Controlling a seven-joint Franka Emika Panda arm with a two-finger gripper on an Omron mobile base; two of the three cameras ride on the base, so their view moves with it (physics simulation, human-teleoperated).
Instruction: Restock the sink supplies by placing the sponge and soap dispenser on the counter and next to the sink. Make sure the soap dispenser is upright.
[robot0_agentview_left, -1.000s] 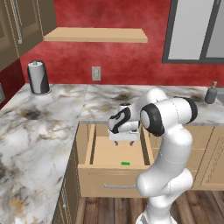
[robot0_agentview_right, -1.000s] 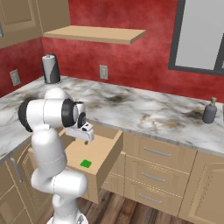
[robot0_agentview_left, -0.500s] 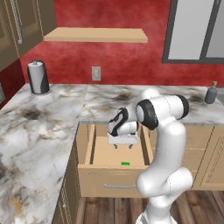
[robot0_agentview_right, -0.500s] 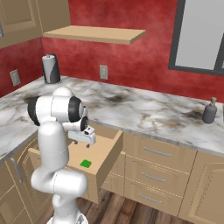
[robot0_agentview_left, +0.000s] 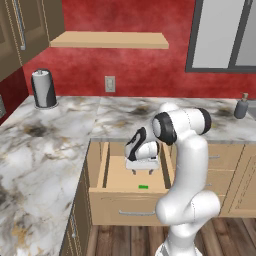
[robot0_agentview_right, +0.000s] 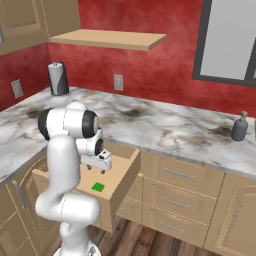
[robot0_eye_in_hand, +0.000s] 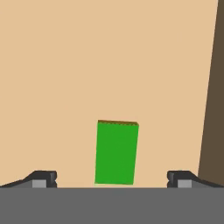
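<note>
Now your jaws stand apart above the sponge (robot0_eye_in_hand: 116, 153), which lies flat in the open drawer (robot0_agentview_left: 120, 176).

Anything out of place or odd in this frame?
The sponge lies flat on the floor of an open drawer, not on the counter. The soap dispenser stands upright on the counter. Nothing looks spilled or damaged.

The sponge (robot0_eye_in_hand: 116, 152), a flat bright green block, is seen lying flat on the floor of the pulled-out wooden drawer (robot0_agentview_left: 100, 167), near its front. The soap dispenser (robot0_agentview_right: 239, 127), dark grey with a tan pump, is stood upright on the veined marble counter (robot0_agentview_right: 165, 125), well apart from the sponge.
</note>
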